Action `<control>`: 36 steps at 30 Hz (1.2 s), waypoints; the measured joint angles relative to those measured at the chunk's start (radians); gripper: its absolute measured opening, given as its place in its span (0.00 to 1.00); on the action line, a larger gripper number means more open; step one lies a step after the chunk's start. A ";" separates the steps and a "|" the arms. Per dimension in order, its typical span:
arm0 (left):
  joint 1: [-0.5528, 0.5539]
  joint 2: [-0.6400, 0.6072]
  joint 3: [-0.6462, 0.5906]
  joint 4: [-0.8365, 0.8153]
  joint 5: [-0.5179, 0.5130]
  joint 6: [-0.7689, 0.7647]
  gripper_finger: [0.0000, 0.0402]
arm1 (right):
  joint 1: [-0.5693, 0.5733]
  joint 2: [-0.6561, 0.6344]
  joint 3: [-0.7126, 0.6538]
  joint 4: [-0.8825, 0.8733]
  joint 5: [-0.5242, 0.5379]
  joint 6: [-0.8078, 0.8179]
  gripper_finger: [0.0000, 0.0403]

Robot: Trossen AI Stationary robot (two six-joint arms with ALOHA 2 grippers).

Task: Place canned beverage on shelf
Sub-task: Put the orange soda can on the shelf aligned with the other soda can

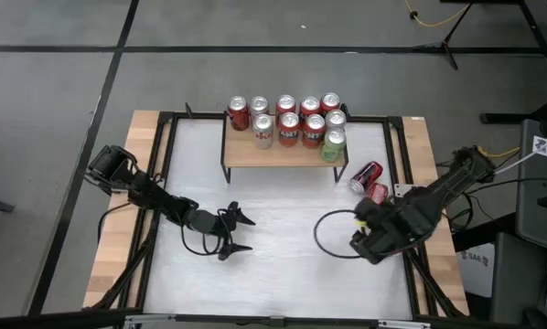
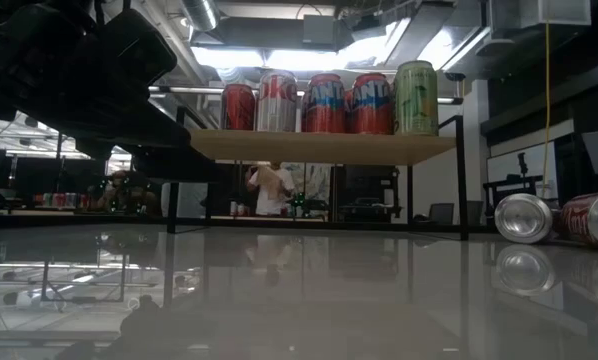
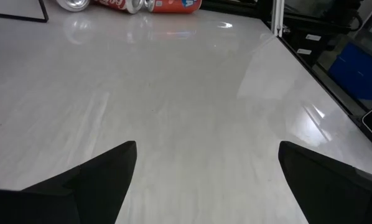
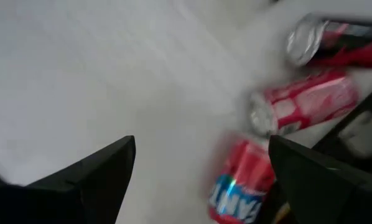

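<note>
The shelf [image 1: 283, 151], a low stand with a light-wood plank top on black legs, stands at the table's far middle with several upright cans [image 1: 287, 123] on it. Three cans lie on their sides on the white table right of it: a dark red one [image 4: 335, 40], a red one [image 4: 304, 102] and a red-and-blue one [image 4: 242, 183]. Two of them show from above [image 1: 367, 175]. My right gripper [image 4: 201, 149] hovers open above the table near these cans, pointing down, with nothing between its fingers. My left gripper [image 1: 237, 228] rests open and low at the table's middle left.
The shelf's thin black legs [image 2: 462, 175] stand on the table. A black cable loop [image 1: 333, 233] lies beside my right arm. Black frame rails [image 1: 397, 155] run along the table's sides. Bare white tabletop [image 3: 173, 93] stretches between the two grippers.
</note>
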 joint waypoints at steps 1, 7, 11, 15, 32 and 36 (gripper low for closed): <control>0.000 0.000 0.000 0.000 0.000 0.000 0.96 | 0.019 -0.024 -0.035 0.024 -0.006 0.029 0.89; 0.000 0.000 0.000 0.000 0.000 0.000 0.96 | 0.130 -0.079 -0.178 0.087 -0.036 0.136 0.89; 0.000 0.000 0.000 0.000 0.000 0.000 0.96 | 0.179 -0.078 -0.234 0.069 -0.079 0.265 0.89; 0.000 0.000 0.000 0.000 0.000 0.000 0.96 | 0.212 -0.078 -0.279 0.055 -0.106 0.374 0.89; 0.000 0.000 0.000 0.000 0.000 0.000 0.96 | 0.260 -0.077 -0.469 0.157 -0.161 0.502 0.89; 0.000 0.000 0.000 0.000 0.000 0.000 0.96 | 0.258 -0.077 -0.515 0.205 -0.164 0.502 0.89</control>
